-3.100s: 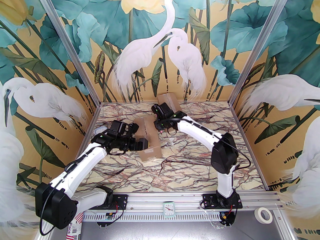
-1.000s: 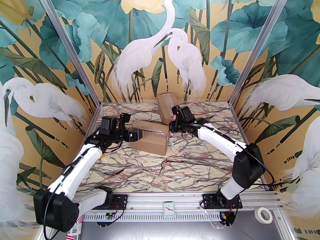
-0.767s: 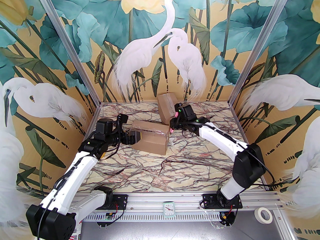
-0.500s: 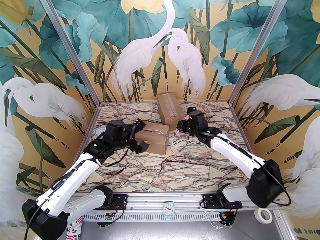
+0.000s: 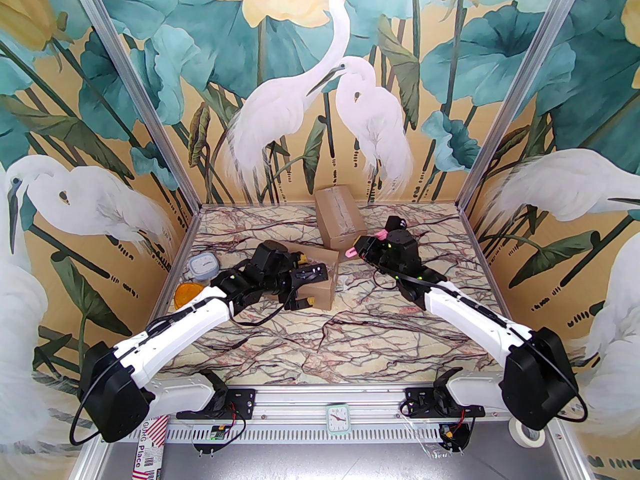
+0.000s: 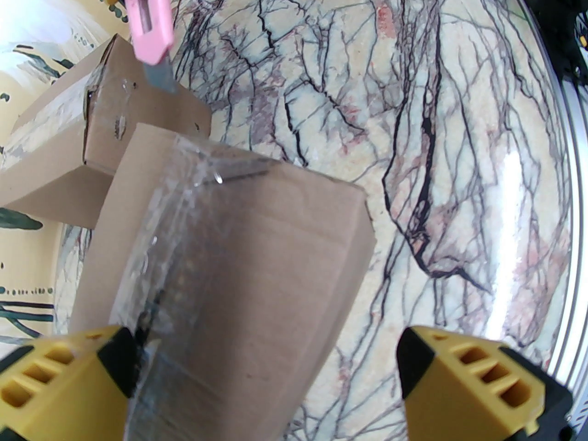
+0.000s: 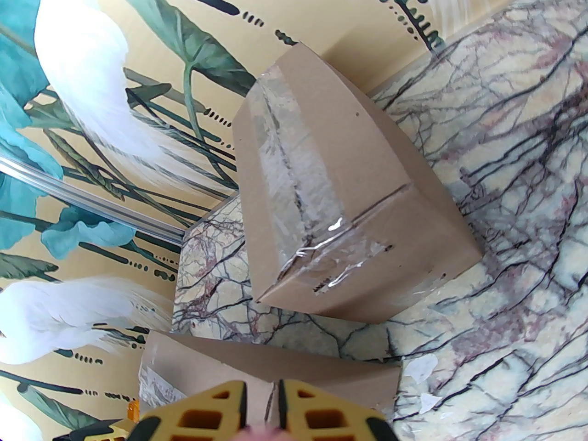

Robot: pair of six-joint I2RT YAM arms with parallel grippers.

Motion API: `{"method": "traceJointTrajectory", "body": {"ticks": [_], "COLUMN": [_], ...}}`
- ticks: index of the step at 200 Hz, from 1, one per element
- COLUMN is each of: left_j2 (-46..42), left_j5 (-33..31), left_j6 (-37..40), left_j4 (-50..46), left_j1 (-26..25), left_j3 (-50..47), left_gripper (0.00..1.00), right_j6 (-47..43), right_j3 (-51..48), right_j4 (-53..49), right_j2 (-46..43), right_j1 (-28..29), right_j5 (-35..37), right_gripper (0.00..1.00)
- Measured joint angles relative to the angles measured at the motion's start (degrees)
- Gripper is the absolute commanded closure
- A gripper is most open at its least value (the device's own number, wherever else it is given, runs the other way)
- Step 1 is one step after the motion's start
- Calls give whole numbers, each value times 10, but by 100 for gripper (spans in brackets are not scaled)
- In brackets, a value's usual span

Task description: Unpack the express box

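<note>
A: A veined marble worktop [image 5: 350,348], with herons and lotus leaves painted on the walls around it. Where is the express box [image 5: 325,295]?

B: It lies flat on the worktop, closed, with clear tape along its top seam. A second box [image 5: 340,215], also taped, stands just behind its far right corner.

A: And the arms?

B: The left gripper [image 5: 307,286] hangs over the express box with its jaws spread wide, gripping nothing. In its wrist view, one finger [image 6: 59,375] is above the taped seam. The other is out past the box's edge, over bare worktop. Whether either touches the cardboard cannot be told.

A: The right one?

B: The right gripper [image 5: 362,247] is clamped on a pink utility knife [image 6: 149,21] with its blade out. It is near the express box's far right corner but apart from it.

A: So which step is this?

B: Probably the tape cutting, early in the task, since no flap is up. A dark line in the tape beside the left finger might be a slit, but it is too unclear to call.

A: What does the next move call for?

B: Likely the left gripper comes down to steady the express box. Then the knife is brought to the seam, its blade in line with the tape and kept shallow to spare whatever is inside.
</note>
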Motion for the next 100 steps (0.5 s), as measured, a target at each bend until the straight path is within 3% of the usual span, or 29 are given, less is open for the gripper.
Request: {"method": "traceJointTrajectory", "body": {"ticks": [100], "left_j2": [31], "left_j5": [0], "left_j6": [12], "left_j4": [44], "left_j1": [-2], "left_j3": [2], "left_gripper": [0], "right_j6": [38], "right_j3": [-9], "right_j4": [51], "right_j2": [33], "right_j1": [7], "right_j5": [-13], "right_gripper": [100]}}
